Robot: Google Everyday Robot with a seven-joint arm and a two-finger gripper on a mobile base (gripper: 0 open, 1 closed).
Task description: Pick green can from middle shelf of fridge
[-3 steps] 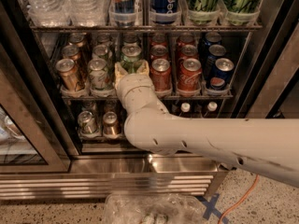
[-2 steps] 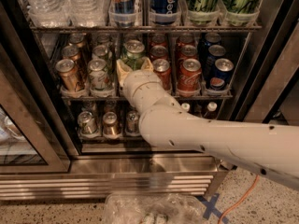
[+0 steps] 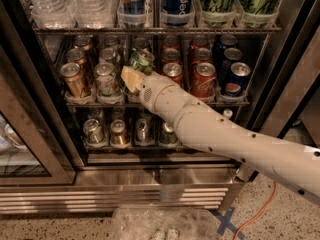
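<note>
The fridge (image 3: 125, 184) stands open before me, with steel base and dark frame. Its middle shelf (image 3: 90, 103) is a dark wire rack with lanes of cans. My gripper (image 3: 134, 73) reaches into the third lane from the left, on a white arm that comes in from the lower right. It is shut on the front green can (image 3: 141, 60), which is tilted and sits above the rack. A pale fingertip pad (image 3: 130, 78) shows at the can's lower left. Another green can (image 3: 140, 44) stands behind it.
Gold cans (image 3: 74, 79) and whitish cans (image 3: 106, 78) stand to the left, red cola cans (image 3: 202, 78) and blue cans (image 3: 236, 79) to the right. Bottles and tall cans fill the rack above, small cans (image 3: 119, 131) the rack below. A plastic bag (image 3: 160, 224) and an orange cable (image 3: 260, 209) lie on the floor.
The arm has swung from nearly level to a slant from the lower right. The green can in the gripper has tipped over and come off the rack.
</note>
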